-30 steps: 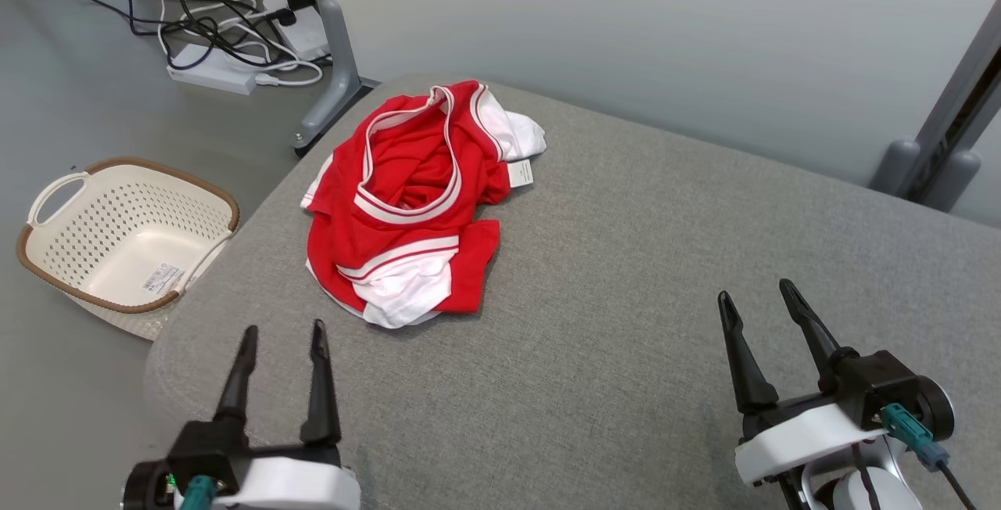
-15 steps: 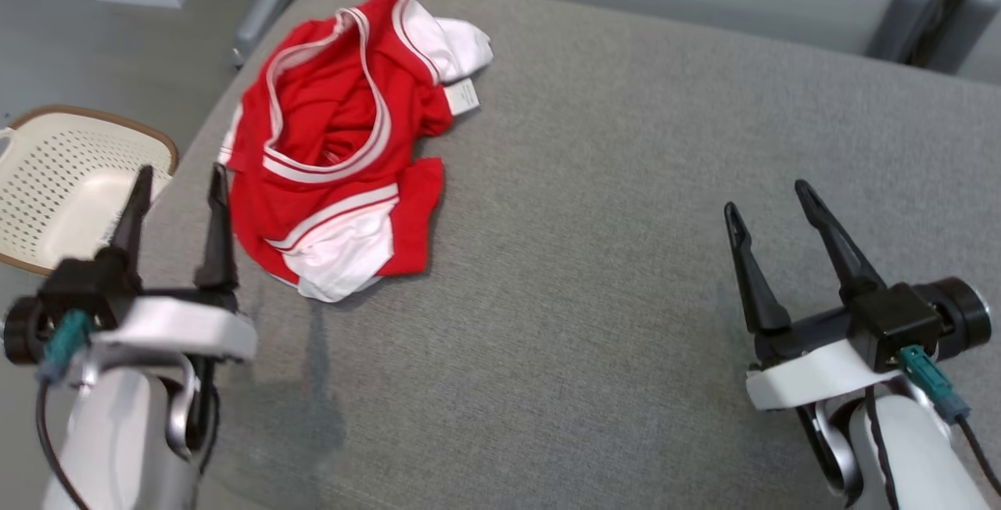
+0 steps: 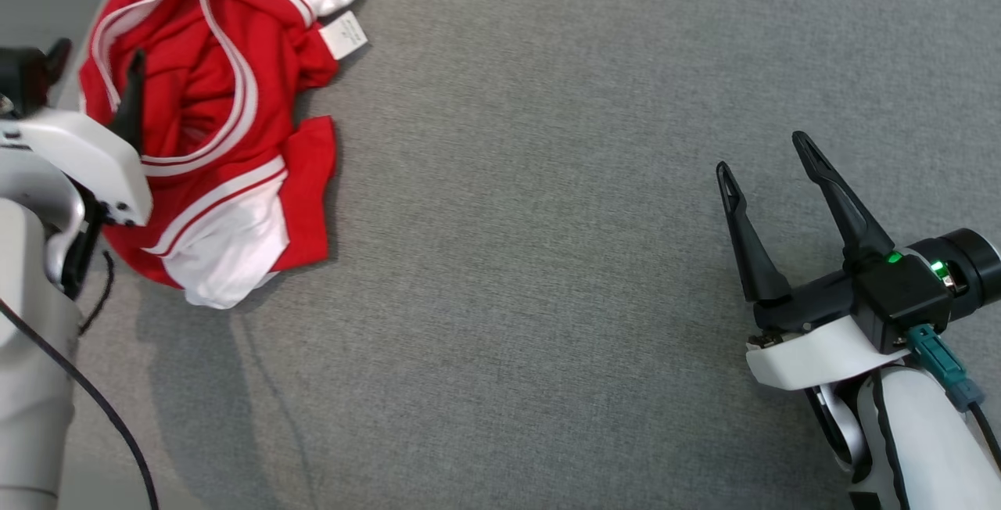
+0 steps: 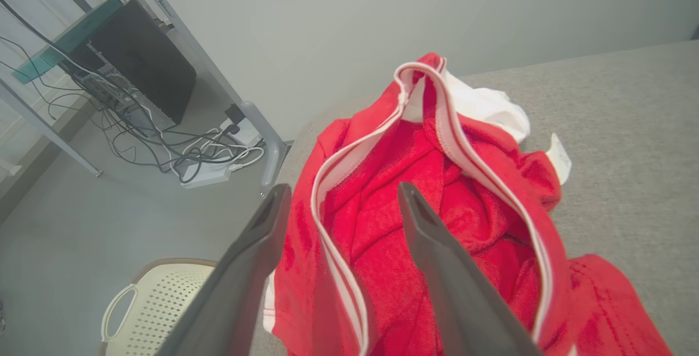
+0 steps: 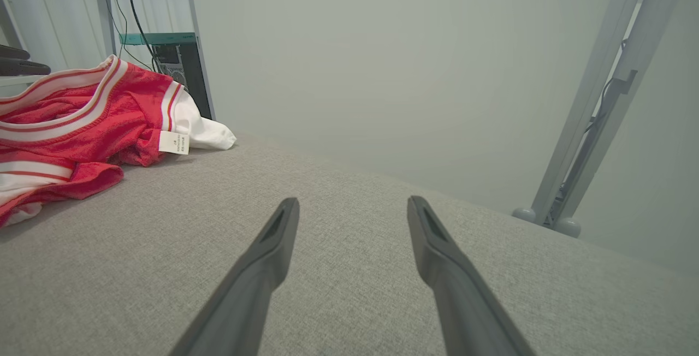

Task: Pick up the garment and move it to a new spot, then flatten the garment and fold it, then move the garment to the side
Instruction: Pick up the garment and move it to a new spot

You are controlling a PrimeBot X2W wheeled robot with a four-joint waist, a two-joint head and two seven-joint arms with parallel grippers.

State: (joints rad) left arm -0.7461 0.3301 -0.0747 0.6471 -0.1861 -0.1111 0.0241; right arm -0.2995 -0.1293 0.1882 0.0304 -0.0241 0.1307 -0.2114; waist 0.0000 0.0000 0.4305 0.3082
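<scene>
Red-white garment (image 3: 188, 103) cut off at head view's top edge, partly behind left hand (image 4: 344, 189); left hand, right hand (image 3: 762, 154) both spread, empty.

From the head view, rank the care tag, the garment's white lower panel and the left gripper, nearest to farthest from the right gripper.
1. Care tag, at the garment's right edge.
2. White lower panel, at its near end.
3. Left gripper, over its far left side.
</scene>
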